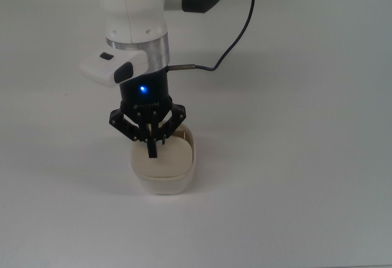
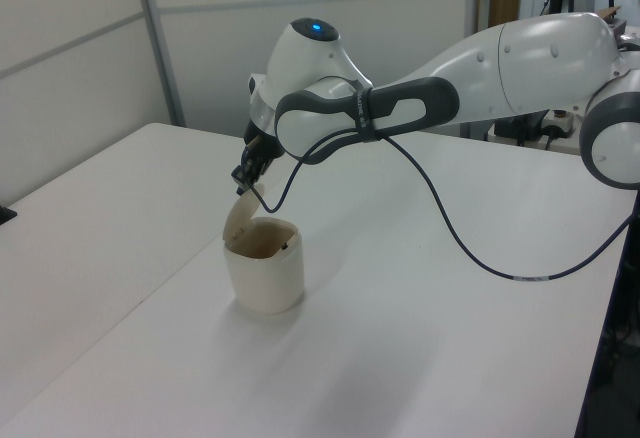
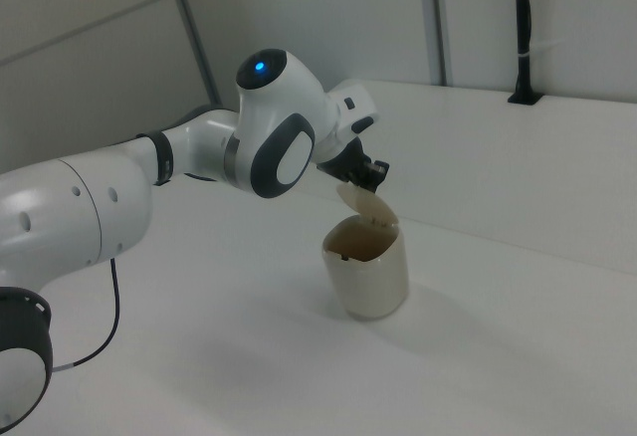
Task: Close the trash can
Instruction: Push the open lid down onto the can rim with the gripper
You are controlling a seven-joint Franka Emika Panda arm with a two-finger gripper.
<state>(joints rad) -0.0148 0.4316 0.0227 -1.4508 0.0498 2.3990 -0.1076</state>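
Note:
The trash can (image 1: 163,181) is a small cream-beige bin standing on the white table, also seen in the left view (image 2: 266,276) and the right view (image 3: 370,279). Its flat lid (image 2: 238,221) is hinged at one edge and leans part-way over the opening, neither upright nor flat; in the right view the lid (image 3: 367,205) slopes above the rim. My gripper (image 1: 152,152) is shut with nothing held. Its tip rests against the lid's upper side, directly above the bin. In the left view the gripper (image 2: 243,182) sits at the lid's top edge.
A black cable (image 1: 237,26) loops from the wrist across the table's far part. The white table (image 1: 294,158) spreads widely around the bin. In the left view, the table's edge (image 2: 90,343) runs along the left view's left, with wall panels behind.

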